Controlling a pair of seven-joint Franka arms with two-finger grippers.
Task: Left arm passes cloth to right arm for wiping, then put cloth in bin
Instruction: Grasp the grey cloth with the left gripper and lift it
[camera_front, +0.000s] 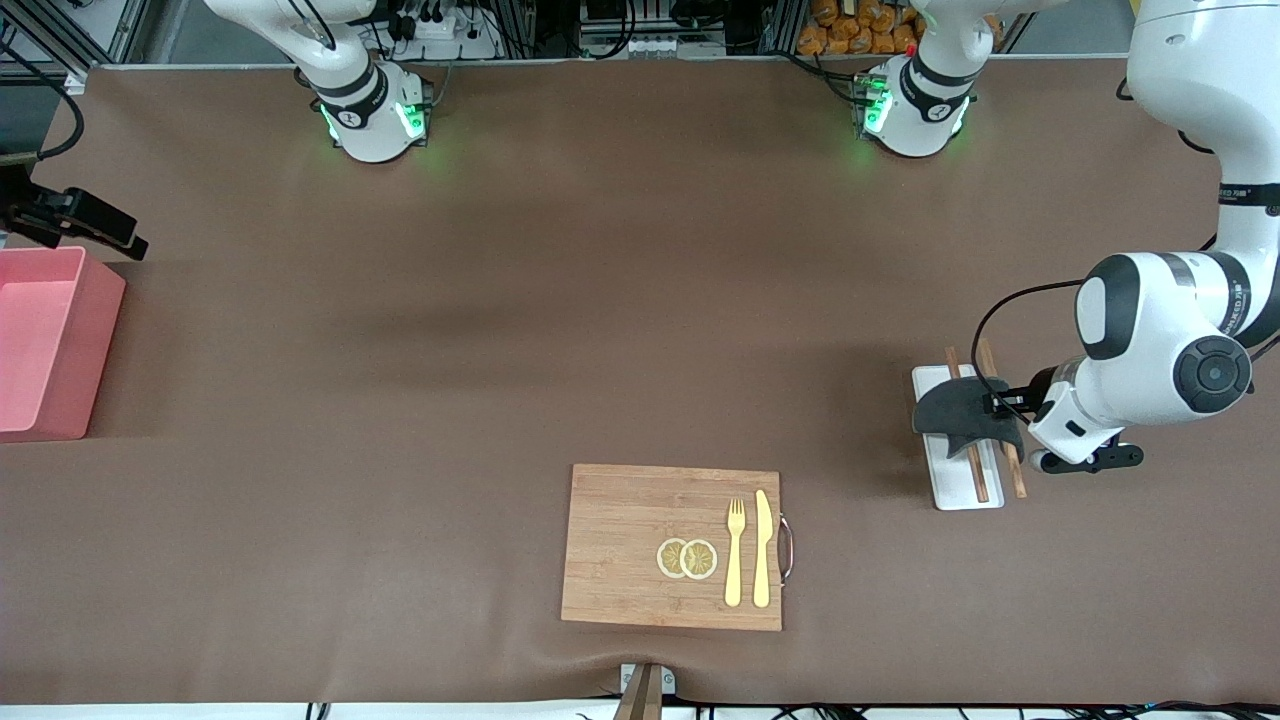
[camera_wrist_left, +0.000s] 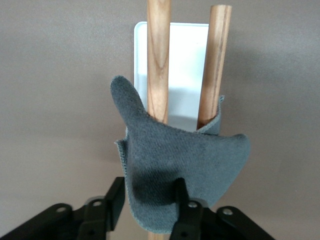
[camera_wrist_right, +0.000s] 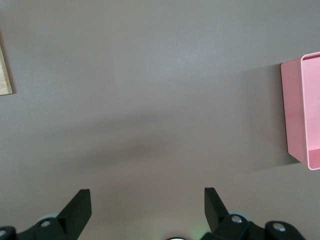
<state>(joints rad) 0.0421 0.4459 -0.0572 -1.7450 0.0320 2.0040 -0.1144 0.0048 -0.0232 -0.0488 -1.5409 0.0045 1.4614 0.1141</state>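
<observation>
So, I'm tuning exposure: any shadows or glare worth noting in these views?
Front view: soft arm shadows across the table, green base-light glow. Left wrist view: the left tool darkens the cloth. Right wrist view: a faint shadow band on the table beside the bin.

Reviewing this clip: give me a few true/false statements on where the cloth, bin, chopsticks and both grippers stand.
1. The left gripper is closing its fingers on the cloth. True.
2. The cloth lies in the bin. False: it is over the white tray.
3. The right gripper holds the cloth. False: its fingers are open and empty, over bare table.
4. Two wooden chopsticks lie along the tray. True.
5. The bin holds a fork. False: the fork lies on the cutting board.
</observation>
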